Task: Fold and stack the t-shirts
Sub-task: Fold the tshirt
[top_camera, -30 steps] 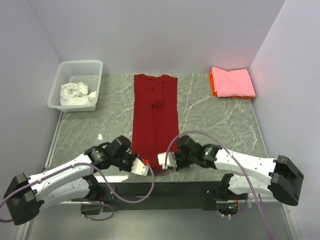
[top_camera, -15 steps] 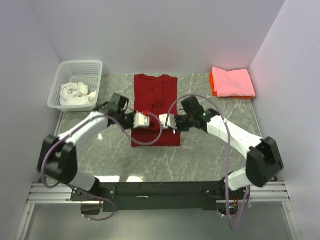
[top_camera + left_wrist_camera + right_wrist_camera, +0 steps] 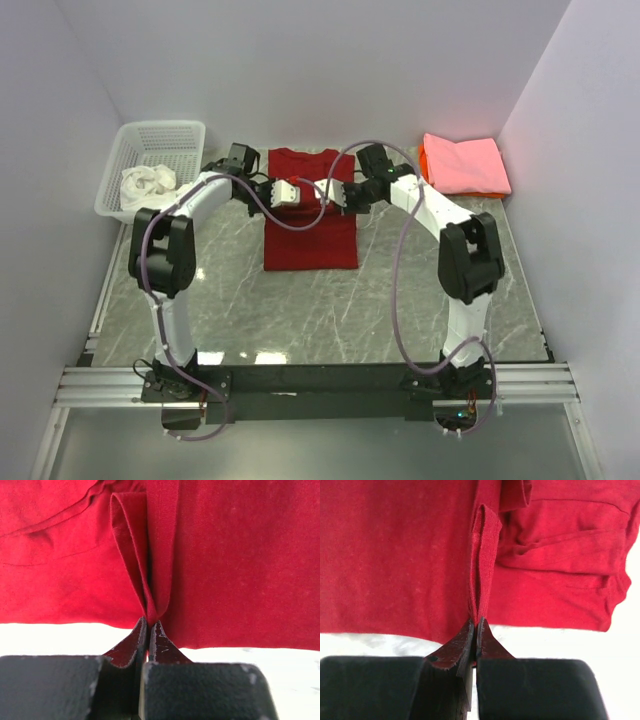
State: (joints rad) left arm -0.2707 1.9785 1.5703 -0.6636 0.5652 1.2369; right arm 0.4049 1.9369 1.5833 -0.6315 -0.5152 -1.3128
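The deep red t-shirt (image 3: 310,245) lies in the middle of the table, its near half doubled back toward the collar. My left gripper (image 3: 290,193) and right gripper (image 3: 328,192) hang side by side over its far part. In the left wrist view the left gripper (image 3: 149,622) is shut on a pinched ridge of the red cloth (image 3: 225,555). The right gripper (image 3: 474,622) is likewise shut on a red fold (image 3: 395,555). A folded pink t-shirt (image 3: 465,165) rests on an orange one (image 3: 425,174) at the back right. A crumpled white t-shirt (image 3: 150,187) sits in the basket.
The white lattice basket (image 3: 160,132) stands at the back left corner. Pale walls close in the table on the left, back and right. Both arms stretch far across the grey marble tabletop (image 3: 420,290), cables looping above them.
Both grippers have travelled from the near edge to the far part of the table, carrying the red shirt's hem with them. The shirt now lies about half as long.
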